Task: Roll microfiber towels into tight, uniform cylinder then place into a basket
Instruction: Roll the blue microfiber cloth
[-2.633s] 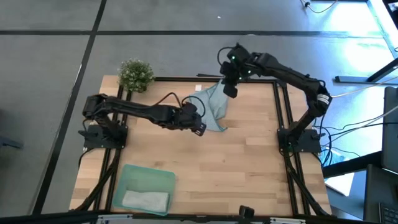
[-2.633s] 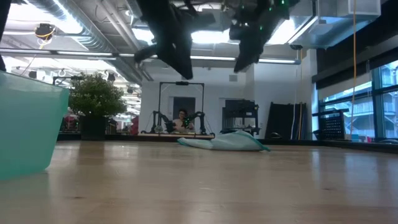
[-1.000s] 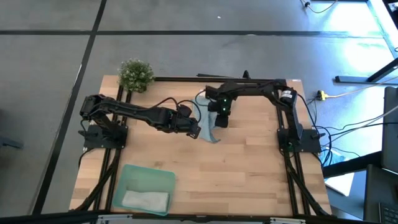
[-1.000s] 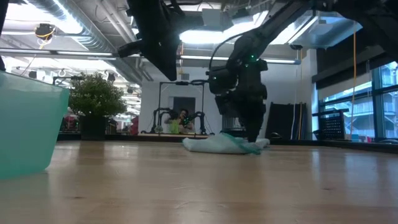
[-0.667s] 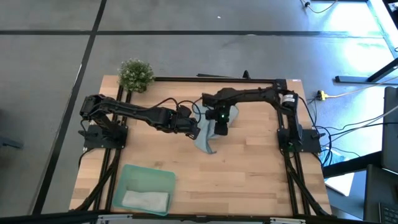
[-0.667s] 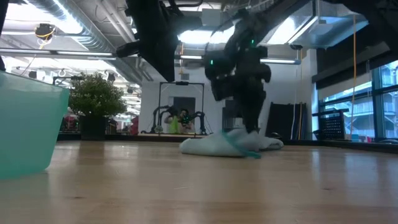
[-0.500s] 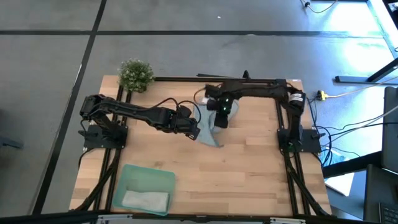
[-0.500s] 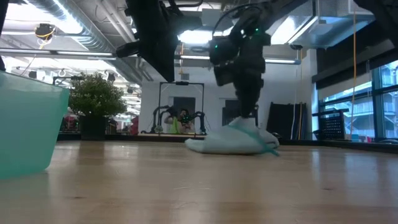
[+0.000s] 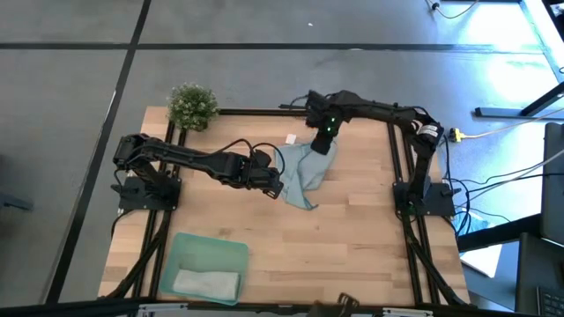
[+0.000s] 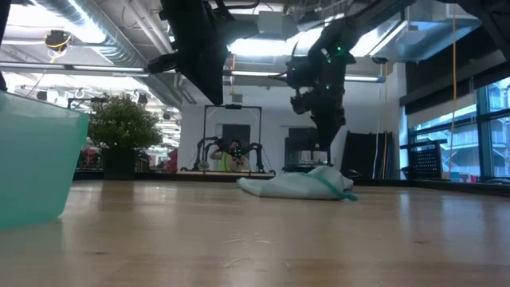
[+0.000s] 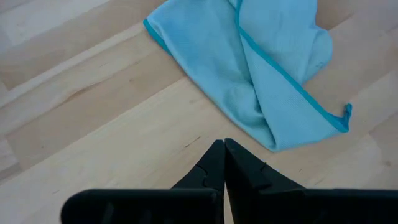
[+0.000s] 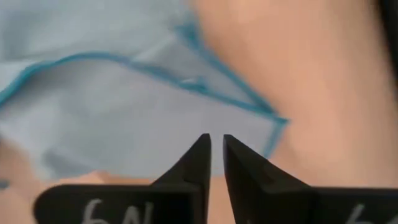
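Note:
The light blue towel (image 9: 301,172) lies crumpled and partly folded over on the wood near the table's far middle; it also shows in the low view (image 10: 299,186). My right gripper (image 9: 324,147) stands over its far right part, its fingers almost closed above the cloth. My left gripper (image 9: 275,185) is shut and hovers just left of the towel, clear of it, with the cloth ahead of its tips (image 11: 222,146). The mint-green basket (image 9: 189,251) sits at the near left with the pale grey towel (image 9: 207,283) lying in it. My right gripper is just above the light blue towel a little in from its far right corner (image 12: 267,124), fingers pointing down from above. Only a thin gap shows between the fingertips (image 12: 202,146). The cloth rises to a low peak (image 10: 323,170) under the fingers, and the rest lies slack on the table.
A small potted plant (image 9: 192,106) stands at the far left corner. A black frame rail (image 9: 398,158) runs along the table's edges. A small white tag or scrap (image 9: 290,138) lies just beyond the towel. Bare wood lies between towel and basket.
My right gripper has stayed over the bunched towel and come down. The towel's far right part has shifted, so the heap has spread out. Its near left part has stayed where it was.

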`<control>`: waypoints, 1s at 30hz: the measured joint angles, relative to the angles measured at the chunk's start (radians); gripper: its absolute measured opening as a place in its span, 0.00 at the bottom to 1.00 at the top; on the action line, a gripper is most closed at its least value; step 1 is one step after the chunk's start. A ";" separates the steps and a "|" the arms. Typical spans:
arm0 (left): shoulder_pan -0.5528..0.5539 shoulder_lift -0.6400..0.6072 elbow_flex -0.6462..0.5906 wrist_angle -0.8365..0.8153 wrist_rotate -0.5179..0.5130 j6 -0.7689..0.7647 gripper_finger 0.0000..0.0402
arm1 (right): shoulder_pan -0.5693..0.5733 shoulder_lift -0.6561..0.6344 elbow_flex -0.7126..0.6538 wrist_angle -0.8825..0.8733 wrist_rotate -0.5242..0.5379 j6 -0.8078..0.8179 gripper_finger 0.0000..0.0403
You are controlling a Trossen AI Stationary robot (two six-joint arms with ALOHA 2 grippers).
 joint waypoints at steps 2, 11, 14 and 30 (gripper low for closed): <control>0.000 0.000 0.000 0.000 0.000 -0.001 0.00 | -0.035 0.000 0.000 0.005 0.002 0.028 0.14; 0.001 0.000 0.000 0.001 0.000 -0.004 0.00 | -0.124 0.006 0.000 0.051 0.016 0.032 0.26; 0.001 0.000 0.000 0.002 0.000 -0.008 0.01 | -0.142 0.024 0.000 0.067 0.010 0.017 0.29; 0.001 0.000 0.000 0.008 0.022 -0.011 0.00 | -0.191 0.115 -0.001 0.067 -0.105 0.017 0.32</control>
